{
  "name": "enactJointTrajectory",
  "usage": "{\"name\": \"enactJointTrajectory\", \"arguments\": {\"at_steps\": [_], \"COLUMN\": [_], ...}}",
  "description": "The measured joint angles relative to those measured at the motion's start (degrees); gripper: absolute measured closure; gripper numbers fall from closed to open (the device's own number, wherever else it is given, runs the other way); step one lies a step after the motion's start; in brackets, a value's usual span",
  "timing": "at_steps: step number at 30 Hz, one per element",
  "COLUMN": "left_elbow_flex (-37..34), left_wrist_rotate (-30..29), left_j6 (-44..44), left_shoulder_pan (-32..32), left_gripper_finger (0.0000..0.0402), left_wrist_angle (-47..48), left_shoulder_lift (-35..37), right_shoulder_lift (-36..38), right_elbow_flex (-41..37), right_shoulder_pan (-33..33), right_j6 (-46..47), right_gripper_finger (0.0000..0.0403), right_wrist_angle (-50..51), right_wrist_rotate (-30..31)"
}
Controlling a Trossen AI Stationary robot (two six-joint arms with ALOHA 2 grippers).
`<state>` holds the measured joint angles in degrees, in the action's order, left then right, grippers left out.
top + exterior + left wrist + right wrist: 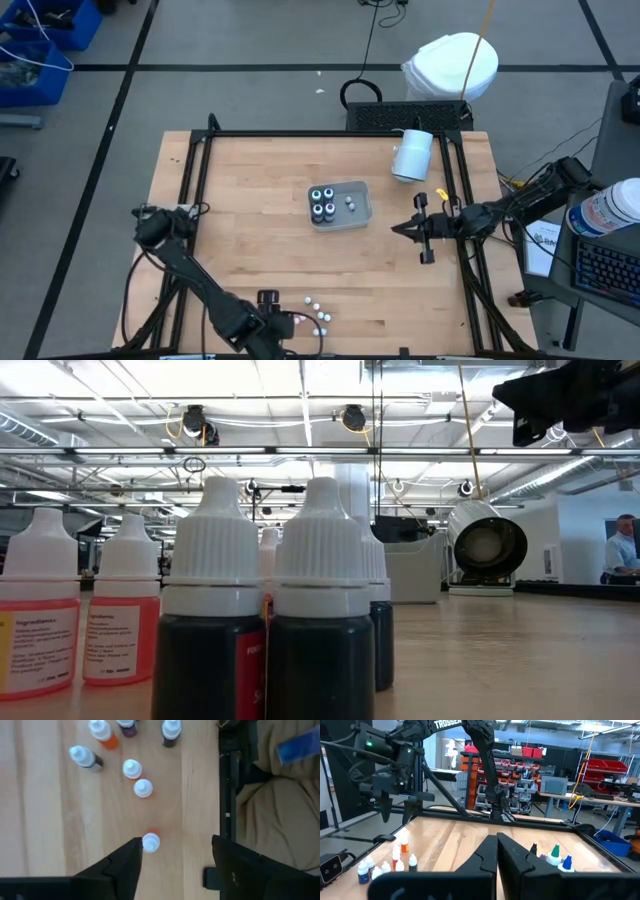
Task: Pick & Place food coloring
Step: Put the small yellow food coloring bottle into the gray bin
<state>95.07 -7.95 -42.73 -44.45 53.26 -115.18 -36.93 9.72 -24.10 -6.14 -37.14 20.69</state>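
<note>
Wooden bench [260,230] with a grey tray [362,205] near its centre. Four dark food coloring bottles [322,202] stand together in the tray's left half as seen from above; two small whitish pieces [351,203] lie in the same tray just right of them.

More food coloring sits well apart from the tray, at the bench's near edge: a loose cluster of white-capped bottles [316,308]. The left wrist view shows seven of them, [142,787] among them, some with orange contents, some dark. The low view has this cluster right against the lens: two dark bottles [260,610] in front, two orange ones [80,610] to their side.

Left gripper [283,322] hovers at the near edge, just beside that cluster, far from the tray. Its fingers [122,865] are spread wide, and one white-capped bottle [151,842] stands well below the left finger, not touching it. Nothing pinched.

Right gripper [400,229] hovers just right of the tray, pointing toward it. In the right wrist view its fingers [485,860] are pressed together, holding nothing.

A large white cylinder [411,155] lies on its side beyond the tray toward the far right corner of the bench.
</note>
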Motion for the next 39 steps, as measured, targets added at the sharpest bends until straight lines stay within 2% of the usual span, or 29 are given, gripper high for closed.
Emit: {"name": "enactJointTrajectory", "arguments": {"at_steps": [6,15,28,39], "left_elbow_flex": [0.0,-0.3,-6.6,-7.8], "left_wrist_rotate": [0.9,1.9,2.5,2.5], "left_j6": [3.4,3.9,2.9,2.3], "left_shoulder_pan": [1.1,1.5,1.2,1.3], "left_gripper_finger": [0.0143,0.0163,0.0197,0.0204], "left_wrist_angle": [0.0,-0.2,-2.7,-4.1], "left_shoulder_lift": [-1.8,-2.0,-2.0,-2.0], "right_shoulder_lift": [0.0,0.0,0.0,0.0], "right_elbow_flex": [0.0,0.0,0.0,0.0], "right_shoulder_pan": [0.0,0.0,0.0,0.0], "right_j6": [-0.1,-0.5,-0.6,-0.6], "right_gripper_finger": [0.0403,0.0403,0.0403,0.0403], "right_wrist_angle": [0.3,0.3,0.3,0.3], "right_wrist_rotate": [0.0,0.0,0.0,0.0]}}
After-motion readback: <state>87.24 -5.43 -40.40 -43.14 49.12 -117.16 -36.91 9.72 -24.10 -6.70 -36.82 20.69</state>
